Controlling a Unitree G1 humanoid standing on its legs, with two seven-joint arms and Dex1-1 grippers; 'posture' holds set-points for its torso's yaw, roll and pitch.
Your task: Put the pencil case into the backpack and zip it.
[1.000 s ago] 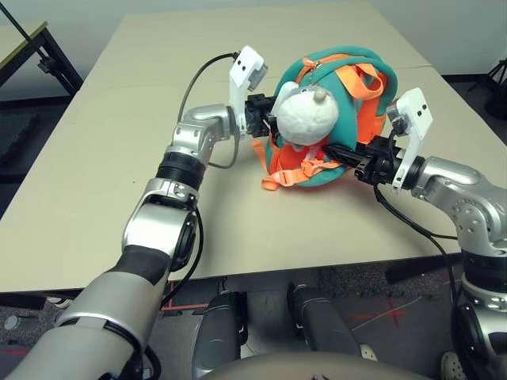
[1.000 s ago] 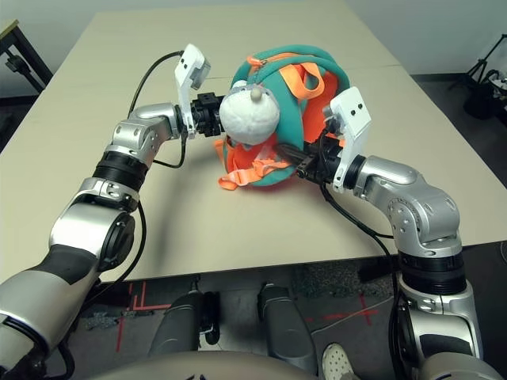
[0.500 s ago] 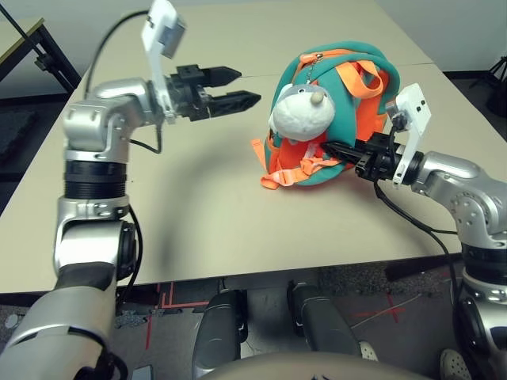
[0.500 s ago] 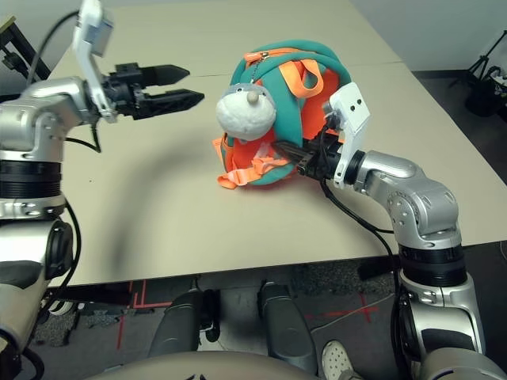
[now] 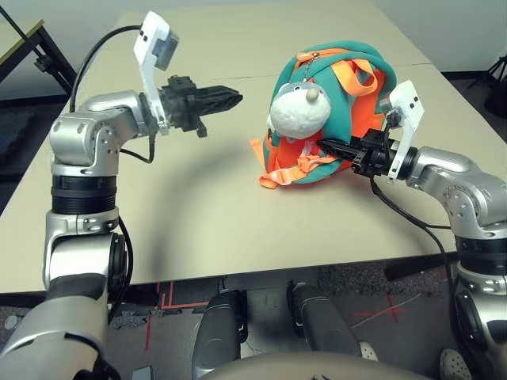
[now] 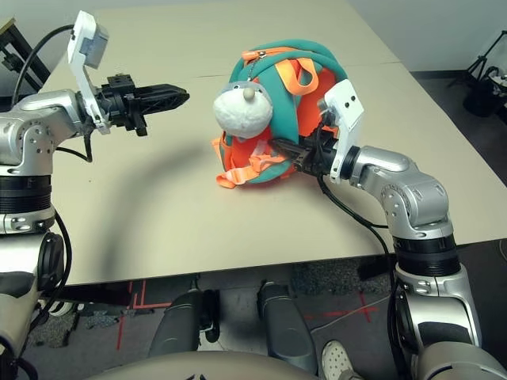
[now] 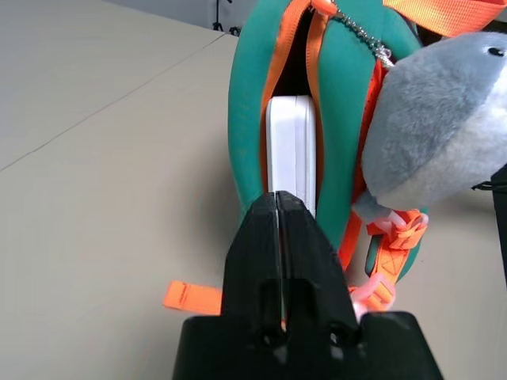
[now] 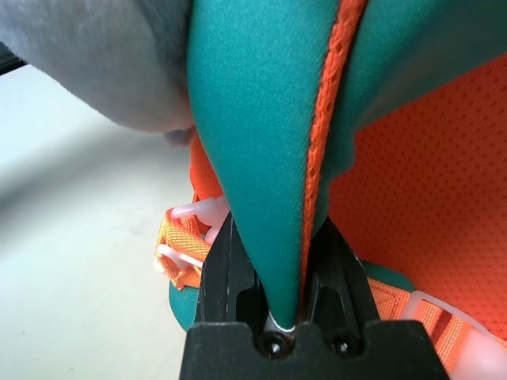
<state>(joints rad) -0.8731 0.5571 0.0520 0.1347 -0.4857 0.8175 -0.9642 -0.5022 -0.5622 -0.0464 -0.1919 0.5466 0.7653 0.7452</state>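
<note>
Right gripper (image 5: pixel 326 146), right of centre in the head view: fingers pinched onto a fold of the backpack (image 5: pixel 348 87) fabric; in the right wrist view the teal flap with its orange zipper edge runs down between the two black fingers (image 8: pixel 226 269).

Left gripper (image 5: pixel 230 98), upper left of the head frame: raised off the table (image 5: pixel 198 214), fingers pressed together and holding nothing, tips pointing toward the backpack but clear of it.

Backpack sits upper centre-right of the frame, on the table, teal and orange, orange straps (image 5: pixel 277 170) trailing toward frame left at its base. Grey-white plush shark (image 5: pixel 299 108) hangs on its near side.

Pencil case (image 7: pixel 291 150): white, standing on edge inside the open orange-lined mouth of the backpack, seen in the left wrist view just beyond the closed fingertips. The opening is unzipped there.
</note>
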